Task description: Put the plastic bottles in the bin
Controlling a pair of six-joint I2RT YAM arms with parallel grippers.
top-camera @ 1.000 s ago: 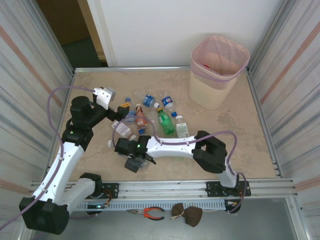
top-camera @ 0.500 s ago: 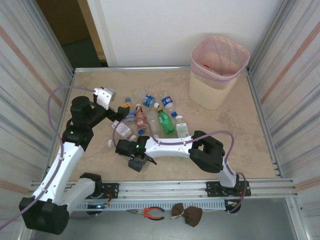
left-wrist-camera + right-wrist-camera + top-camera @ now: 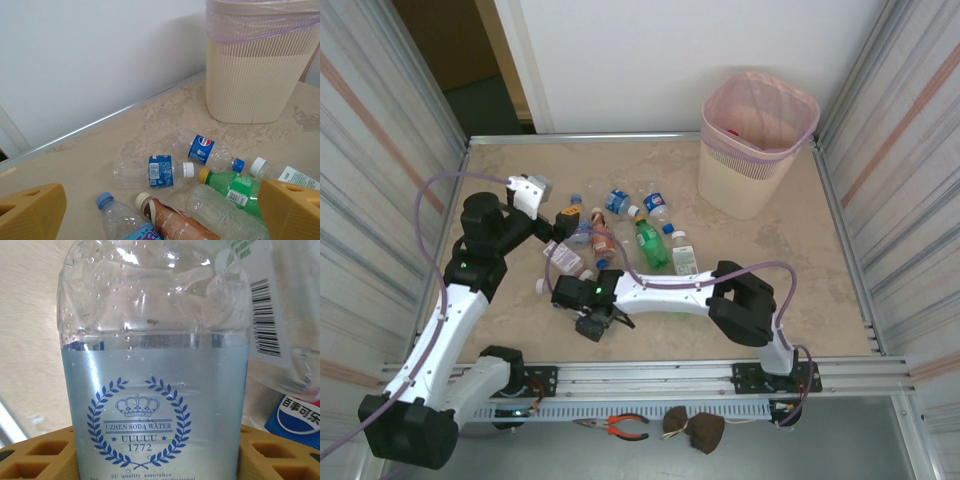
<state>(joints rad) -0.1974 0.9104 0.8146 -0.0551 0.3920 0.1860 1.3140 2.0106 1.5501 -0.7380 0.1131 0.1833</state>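
- The soda-water bottle is clamped on both sides by the right gripper near the table's front edge, its long axis directed away from the wrist camera.
- It is crowded on the right by a barcode-labelled bottle.
- The left gripper is held wide open and empty over the loose bottles; the bin is set well apart.

Site: robot test cell in a lab, as I see it over the link. Evidence: left arm and right arm bolted to an aluminium rail at the worktop's near edge; ribbed panels in metal framing closing both sides; bare white wall behind; red-handled pliers lying just below the rail.
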